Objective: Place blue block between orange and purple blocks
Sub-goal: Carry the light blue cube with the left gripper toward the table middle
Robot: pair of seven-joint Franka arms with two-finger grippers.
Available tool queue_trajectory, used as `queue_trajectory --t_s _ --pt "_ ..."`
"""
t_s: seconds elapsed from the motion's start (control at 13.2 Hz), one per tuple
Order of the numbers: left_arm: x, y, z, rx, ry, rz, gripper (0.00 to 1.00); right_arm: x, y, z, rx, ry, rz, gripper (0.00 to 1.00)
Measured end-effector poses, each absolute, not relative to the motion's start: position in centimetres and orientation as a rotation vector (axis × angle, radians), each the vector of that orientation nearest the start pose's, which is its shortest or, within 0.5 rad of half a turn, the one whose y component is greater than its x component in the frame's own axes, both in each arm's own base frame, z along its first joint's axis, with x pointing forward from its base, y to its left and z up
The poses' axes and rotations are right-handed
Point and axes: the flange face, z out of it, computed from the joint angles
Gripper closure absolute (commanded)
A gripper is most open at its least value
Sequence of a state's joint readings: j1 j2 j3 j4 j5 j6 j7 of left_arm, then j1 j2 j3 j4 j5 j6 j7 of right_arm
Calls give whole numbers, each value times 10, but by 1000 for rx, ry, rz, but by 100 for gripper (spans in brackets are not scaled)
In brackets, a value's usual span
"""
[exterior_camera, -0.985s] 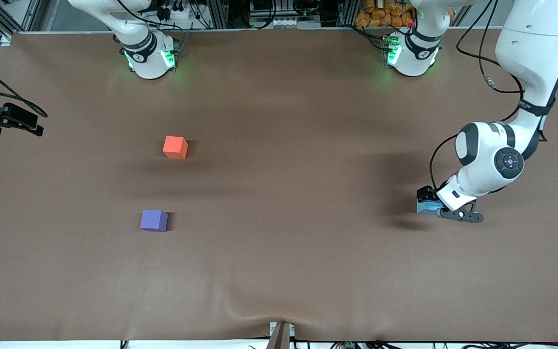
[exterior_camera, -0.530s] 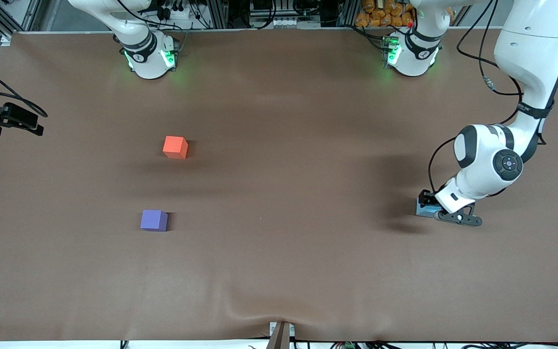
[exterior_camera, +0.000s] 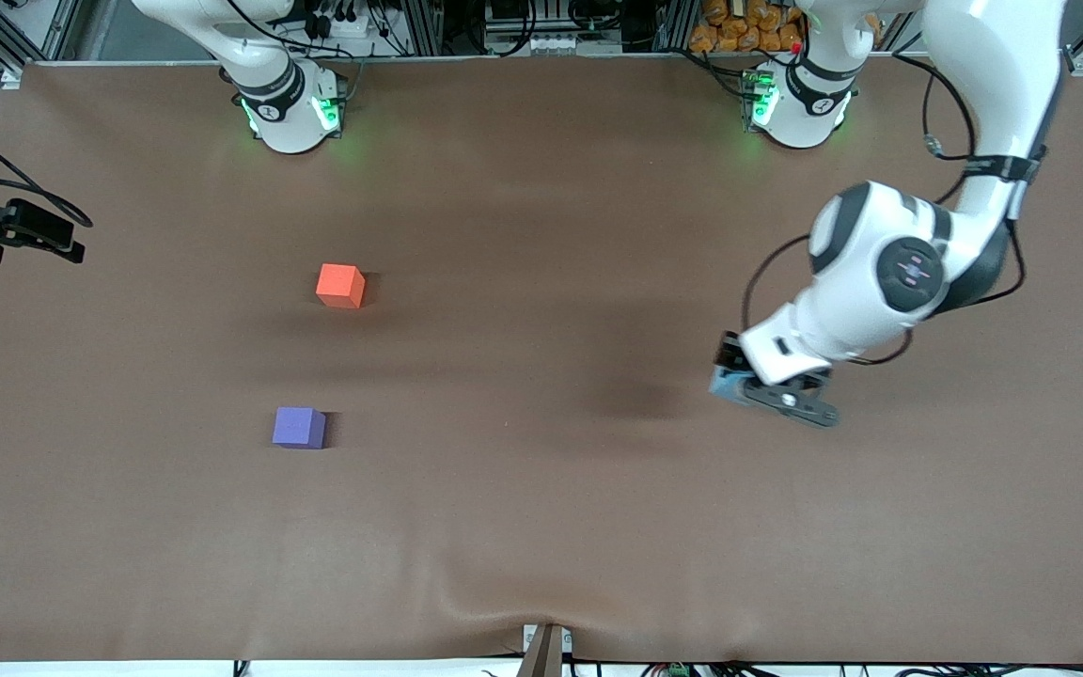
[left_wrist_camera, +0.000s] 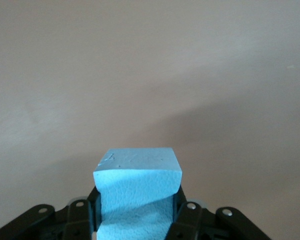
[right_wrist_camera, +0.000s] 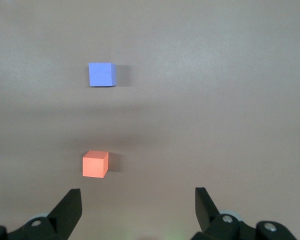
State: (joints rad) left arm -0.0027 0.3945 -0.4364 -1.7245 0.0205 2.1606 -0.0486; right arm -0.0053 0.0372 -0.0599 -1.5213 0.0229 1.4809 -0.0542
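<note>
While left gripper carries blue block, orange block & purple block sit apart.

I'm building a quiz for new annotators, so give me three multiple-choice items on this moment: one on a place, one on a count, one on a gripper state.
1. Where is the purple block relative to the orange block?
A. Nearer the front camera
B. Stacked on it
C. Touching it

2. How many blocks rest on the table?
A. Three
B. Two
C. One

3. What is the left gripper doing?
A. Open above the orange block
B. Shut on the blue block
C. Open, empty

Answers:
1. A: it lies lower in the front view, apart from the orange block.
2. B: only orange and purple sit on the cloth; the blue one is held up.
3. B: the left wrist view shows the fingers clamping the blue block. The right gripper waits open.
</note>
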Motion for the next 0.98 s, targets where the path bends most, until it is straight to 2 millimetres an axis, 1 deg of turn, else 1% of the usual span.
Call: queue_trajectory --t_s 0.15,0.23,0.45,0.68,0.83,0.98 --pt "597 -309 389 -3251 667 -88 100 555 -33 619 -3114 16 120 0" --pt "592 -333 390 -3259 684 -91 100 555 -33 619 -3114 17 121 0" --pt "574 -398 385 -3273 730 -69 100 555 -33 619 -3114 17 122 0" --pt "551 -476 368 -3257 724 -60 100 555 -33 619 -3114 18 124 0" --pt "523 -531 349 -3194 740 -98 100 555 -34 619 -3114 18 124 0" --pt "494 -574 332 -3179 730 -106 100 555 -33 619 -3114 18 124 0"
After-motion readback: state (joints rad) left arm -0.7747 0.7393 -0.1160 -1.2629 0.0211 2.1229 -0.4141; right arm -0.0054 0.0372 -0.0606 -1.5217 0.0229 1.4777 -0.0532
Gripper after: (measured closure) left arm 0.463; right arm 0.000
